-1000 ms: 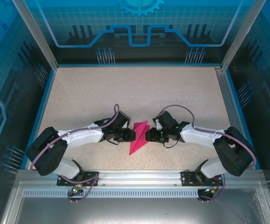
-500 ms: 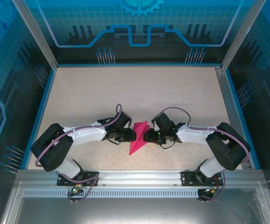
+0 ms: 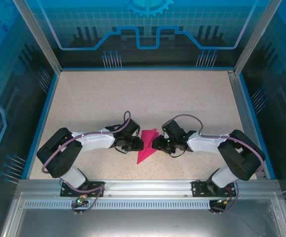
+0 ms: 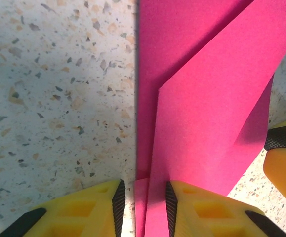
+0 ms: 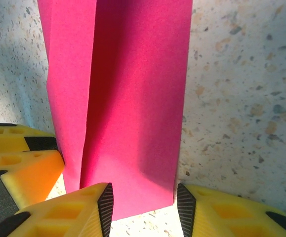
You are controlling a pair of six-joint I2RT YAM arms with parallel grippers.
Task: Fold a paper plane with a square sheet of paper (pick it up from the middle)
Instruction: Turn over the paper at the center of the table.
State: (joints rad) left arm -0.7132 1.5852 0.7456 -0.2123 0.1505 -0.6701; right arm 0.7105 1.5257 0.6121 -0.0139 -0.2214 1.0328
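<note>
With the paper plane (image 3: 146, 145) lying between my two grippers, its raised flap inside the narrowly parted left gripper (image 4: 143, 190) and its far edge within the wider-spread right gripper (image 5: 143, 190), I should close only the left one, keeping the right part open.
</note>
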